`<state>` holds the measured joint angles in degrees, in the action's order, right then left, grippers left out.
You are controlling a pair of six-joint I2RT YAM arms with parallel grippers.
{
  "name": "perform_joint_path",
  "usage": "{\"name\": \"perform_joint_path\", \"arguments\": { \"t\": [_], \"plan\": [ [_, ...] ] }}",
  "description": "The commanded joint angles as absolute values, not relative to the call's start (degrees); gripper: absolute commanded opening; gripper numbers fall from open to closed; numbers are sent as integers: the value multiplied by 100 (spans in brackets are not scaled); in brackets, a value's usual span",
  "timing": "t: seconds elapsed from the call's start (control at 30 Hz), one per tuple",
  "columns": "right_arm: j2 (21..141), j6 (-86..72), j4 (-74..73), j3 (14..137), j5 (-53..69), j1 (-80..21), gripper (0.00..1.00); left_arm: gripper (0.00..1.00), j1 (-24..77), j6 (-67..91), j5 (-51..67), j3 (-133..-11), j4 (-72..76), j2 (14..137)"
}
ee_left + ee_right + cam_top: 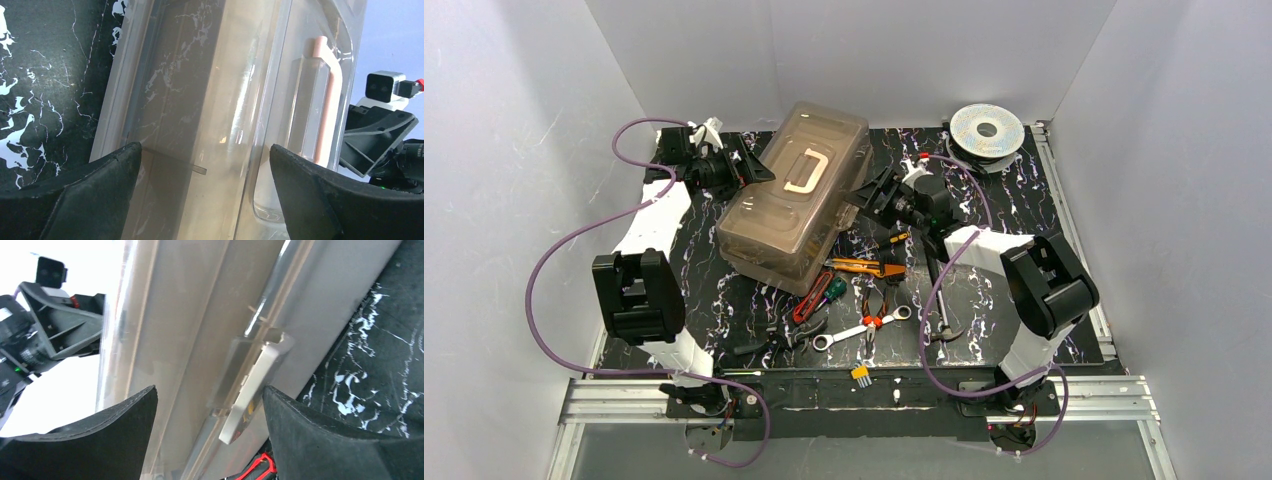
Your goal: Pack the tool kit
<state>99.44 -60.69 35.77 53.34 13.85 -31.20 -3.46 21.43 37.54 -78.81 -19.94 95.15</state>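
Note:
The tan toolbox [796, 200] lies slanted on the black marbled mat, its smoky lid down and the beige handle [804, 170] on top. My left gripper [752, 172] is open at the box's far-left side; in the left wrist view its fingers [115, 170] frame the box's clear wall. My right gripper [867, 197] is open at the box's right side. In the right wrist view its fingers [300, 425] stand either side of the beige latch [250, 390], which sticks out from the wall. Loose tools lie in front: an orange-yellow knife [864, 267], red-handled pliers [810, 305], a wrench [860, 331].
A round silver wire spool [987, 130] sits at the back right corner. Black pliers [769, 340], orange-handled pliers [880, 308] and a hammer [941, 322] lie near the front. A small yellow piece [861, 375] rests at the mat's front edge. White walls enclose the space.

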Motion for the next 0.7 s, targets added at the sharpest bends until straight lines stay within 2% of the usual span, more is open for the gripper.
{"name": "perform_joint_path", "arguments": {
  "t": [0.0,0.2,0.37,0.67],
  "plan": [
    [9798,-6106,4408,5267,1908,-2988,86,98,-215,1987,3787,-7929,-2474,9303],
    [9363,-6000,3575,5002,1814,-2686,83,98,-215,1971,3660,-7921,-2499,9129],
    [8839,-5497,2607,4823,1347,-2480,81,98,-165,1754,3027,-7815,-2463,8538],
    [8130,-4176,1770,4773,1103,-2478,81,90,360,884,2468,-7667,-2126,7697]
  ]
}}
